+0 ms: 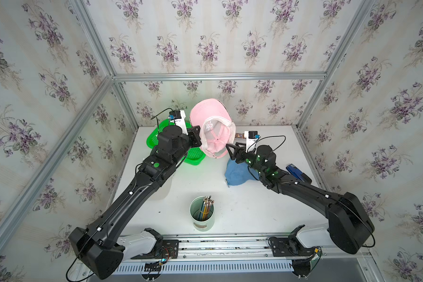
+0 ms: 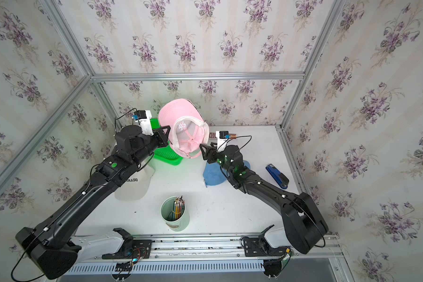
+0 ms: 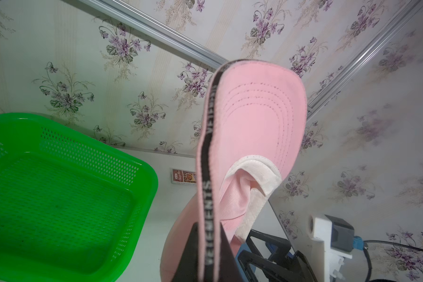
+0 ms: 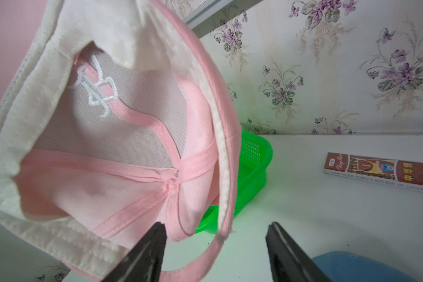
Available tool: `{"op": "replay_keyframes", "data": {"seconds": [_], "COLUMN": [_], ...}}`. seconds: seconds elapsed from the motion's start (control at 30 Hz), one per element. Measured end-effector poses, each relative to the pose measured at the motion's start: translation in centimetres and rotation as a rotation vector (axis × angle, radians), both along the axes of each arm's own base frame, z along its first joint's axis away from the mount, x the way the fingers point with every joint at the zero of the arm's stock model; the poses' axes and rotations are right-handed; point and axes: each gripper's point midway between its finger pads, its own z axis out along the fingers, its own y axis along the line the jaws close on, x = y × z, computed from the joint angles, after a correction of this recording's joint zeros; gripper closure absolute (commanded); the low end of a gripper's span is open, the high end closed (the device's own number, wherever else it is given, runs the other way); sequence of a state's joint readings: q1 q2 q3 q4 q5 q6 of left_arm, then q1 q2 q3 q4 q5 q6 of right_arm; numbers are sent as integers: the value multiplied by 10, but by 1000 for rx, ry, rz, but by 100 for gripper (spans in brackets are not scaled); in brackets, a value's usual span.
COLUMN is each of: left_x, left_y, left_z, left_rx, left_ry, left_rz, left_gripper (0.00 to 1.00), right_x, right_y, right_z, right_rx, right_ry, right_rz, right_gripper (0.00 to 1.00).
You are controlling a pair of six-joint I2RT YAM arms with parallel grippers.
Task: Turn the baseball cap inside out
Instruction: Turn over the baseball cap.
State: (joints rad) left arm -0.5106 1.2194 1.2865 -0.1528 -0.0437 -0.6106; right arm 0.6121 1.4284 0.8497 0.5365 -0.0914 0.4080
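A pink baseball cap hangs in the air above the back of the table, brim up. Its hollow inside faces the top views, showing the white sweatband and pink seams. My left gripper is shut on the black-trimmed edge of the brim. My right gripper is open just below the cap's rear. The thin pink back strap hangs loose between its fingers, and one finger sits close to the crown.
A green basket sits under the left wrist. A blue cap lies beneath the right arm, and a white cap under the left arm. Also on the table: a pencil cup, a blue stapler, a red box.
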Motion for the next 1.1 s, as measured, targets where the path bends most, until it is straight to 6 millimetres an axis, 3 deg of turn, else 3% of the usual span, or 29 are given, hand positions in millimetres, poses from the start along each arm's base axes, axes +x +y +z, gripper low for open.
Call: {"op": "replay_keyframes", "data": {"seconds": [0.13, 0.3, 0.43, 0.7, 0.97, 1.1], "left_x": [0, 1, 2, 11, 34, 39], "left_y": [-3, -2, 2, 9, 2, -1], "left_z": [2, 7, 5, -12, -25, -33], "left_rx": [-20, -48, -50, -24, 226, 343], "left_ry": [-7, -23, -29, -60, -177, -190], "left_rz": [-6, 8, 33, 113, 238, 265], "left_gripper": [100, 100, 100, 100, 100, 100], "right_x": [3, 1, -1, -10, -35, -37], "right_y": [7, 10, 14, 9, 7, 4], "right_z": [-8, -18, -19, -4, 8, 20], "right_rx": [7, 12, 15, 33, 37, 44], "right_ry": [30, 57, 59, 36, 76, 89], "right_rz": [21, 39, 64, 71, 69, 53], "right_gripper": [41, 80, 90, 93, 92, 91]}}
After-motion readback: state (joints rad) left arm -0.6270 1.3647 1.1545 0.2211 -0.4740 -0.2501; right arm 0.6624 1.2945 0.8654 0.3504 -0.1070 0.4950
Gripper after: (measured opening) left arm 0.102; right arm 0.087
